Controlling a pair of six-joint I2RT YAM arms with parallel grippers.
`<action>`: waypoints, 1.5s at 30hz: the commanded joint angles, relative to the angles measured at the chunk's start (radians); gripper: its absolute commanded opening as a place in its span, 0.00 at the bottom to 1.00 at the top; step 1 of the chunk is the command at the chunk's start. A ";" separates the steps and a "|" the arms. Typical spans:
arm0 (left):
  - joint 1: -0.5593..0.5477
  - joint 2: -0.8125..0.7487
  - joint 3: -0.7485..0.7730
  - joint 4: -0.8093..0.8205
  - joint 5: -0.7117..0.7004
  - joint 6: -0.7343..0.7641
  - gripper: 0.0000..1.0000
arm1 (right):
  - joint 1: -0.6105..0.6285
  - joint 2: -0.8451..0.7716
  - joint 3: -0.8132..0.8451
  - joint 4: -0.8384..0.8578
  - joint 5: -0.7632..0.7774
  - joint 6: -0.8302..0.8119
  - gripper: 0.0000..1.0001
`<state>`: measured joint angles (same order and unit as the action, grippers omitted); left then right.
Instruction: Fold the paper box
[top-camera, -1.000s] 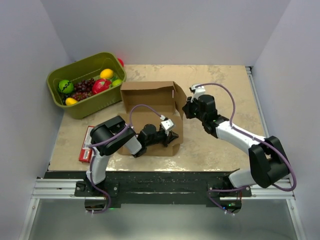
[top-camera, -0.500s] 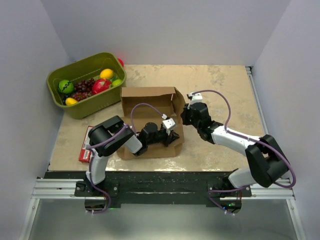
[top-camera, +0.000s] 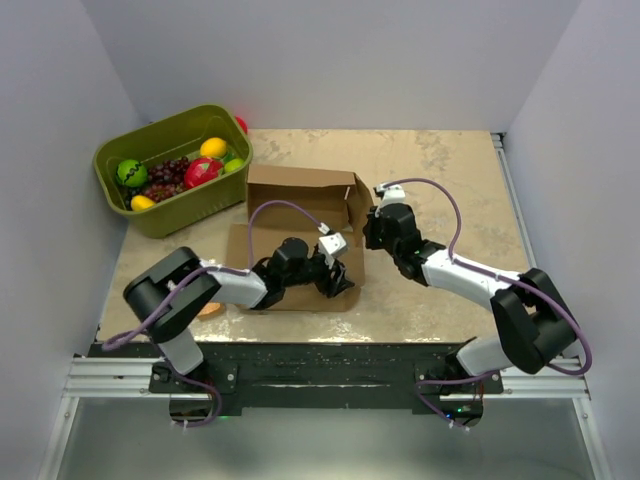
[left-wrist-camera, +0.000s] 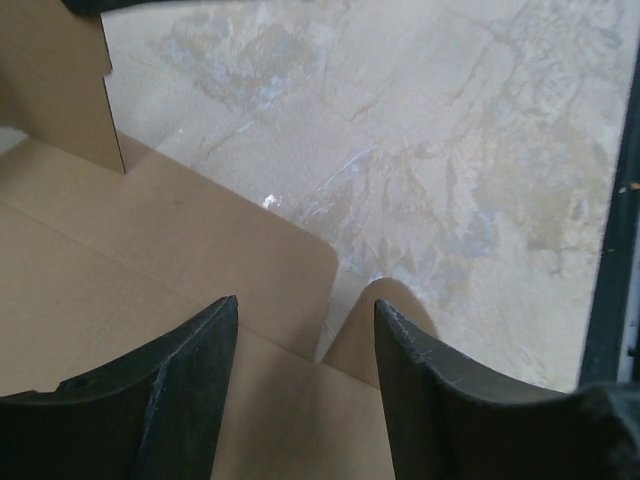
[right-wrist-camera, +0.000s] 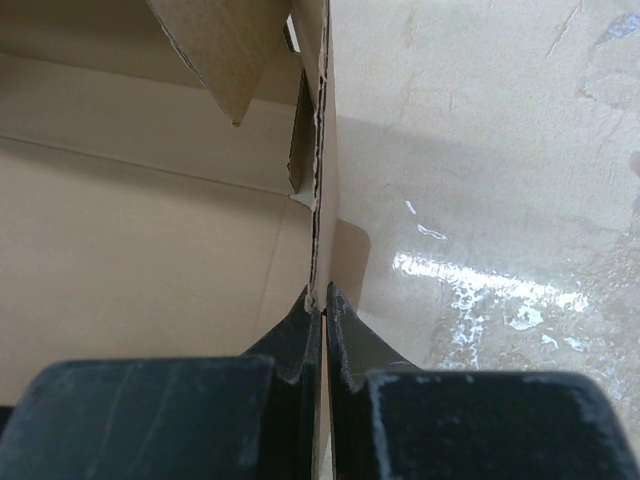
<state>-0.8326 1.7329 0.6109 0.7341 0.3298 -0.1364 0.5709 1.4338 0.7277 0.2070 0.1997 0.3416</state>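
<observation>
Top external view: the paper box (top-camera: 300, 215) is lying in the middle of the table (top-camera: 440, 160), open side up, with its back wall standing tall.
Box wall: the right wall is standing up and running from the near side toward the far side.
Right side: the right gripper (top-camera: 368, 230) is sitting right at that wall, reaching in from the right. It is the closer one to the wall.
Its hold: its two fingers are squeezing shut on the thin edge of that wall, as the right wrist view is showing.
Near corner: the left gripper (top-camera: 338, 278) is hanging over the near right corner of the box and pointing to the right.
Its hold: its fingers are standing partly apart and holding nothing. A flat flap is lying just under them.
My guess: the left arm is looking best placed to work that flap while the right one is holding the wall.
Far left: the green bin (top-camera: 170, 170) is sitting right beside the box.
</observation>
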 joint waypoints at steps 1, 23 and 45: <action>-0.008 -0.165 0.006 -0.128 0.038 0.029 0.61 | 0.003 0.027 0.027 -0.089 0.029 -0.012 0.00; 0.154 -0.145 0.783 -0.706 -0.302 0.132 0.42 | 0.003 0.023 0.033 -0.097 0.017 -0.027 0.00; 0.164 0.168 0.912 -0.794 -0.290 0.190 0.37 | 0.003 0.028 0.042 -0.101 0.006 -0.019 0.00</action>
<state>-0.6743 1.8889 1.5429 -0.0517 0.0433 0.0303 0.5713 1.4410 0.7521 0.1757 0.1940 0.3325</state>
